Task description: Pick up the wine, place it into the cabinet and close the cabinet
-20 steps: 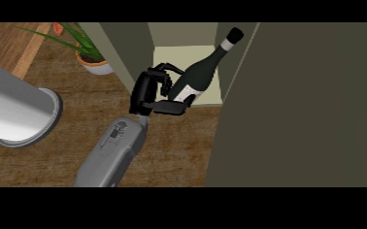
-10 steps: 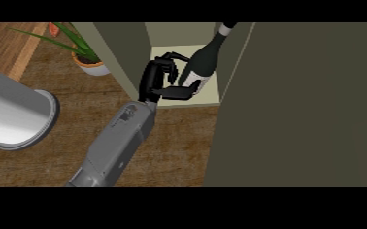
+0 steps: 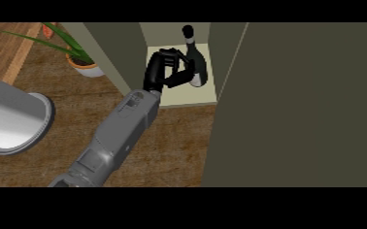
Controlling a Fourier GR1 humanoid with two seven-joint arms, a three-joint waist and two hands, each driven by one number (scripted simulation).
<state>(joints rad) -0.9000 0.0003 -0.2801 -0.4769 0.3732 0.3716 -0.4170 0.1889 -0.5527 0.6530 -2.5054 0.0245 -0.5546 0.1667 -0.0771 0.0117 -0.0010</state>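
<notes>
The dark wine bottle (image 3: 194, 58) stands almost upright inside the open cabinet, on its pale shelf (image 3: 188, 96), neck pointing to the back. My left hand (image 3: 163, 72) has reached into the cabinet from the lower left and sits just left of the bottle. Its fingers are curled round the bottle's lower body and the thumb lies against the base. The hand hides part of the bottle's left side. The cabinet door (image 3: 301, 106) stands open and fills the right of the head view. My right hand does not show.
A potted plant (image 3: 82, 64) with long green leaves stands left of the cabinet's side wall (image 3: 118, 53). A large grey cylinder stands at the left edge. The wooden counter (image 3: 179, 145) runs in front of the cabinet.
My left hand has carried the bottle deeper into the cabinet. The bottle has gone from leaning to nearly upright and now rests on the shelf.
</notes>
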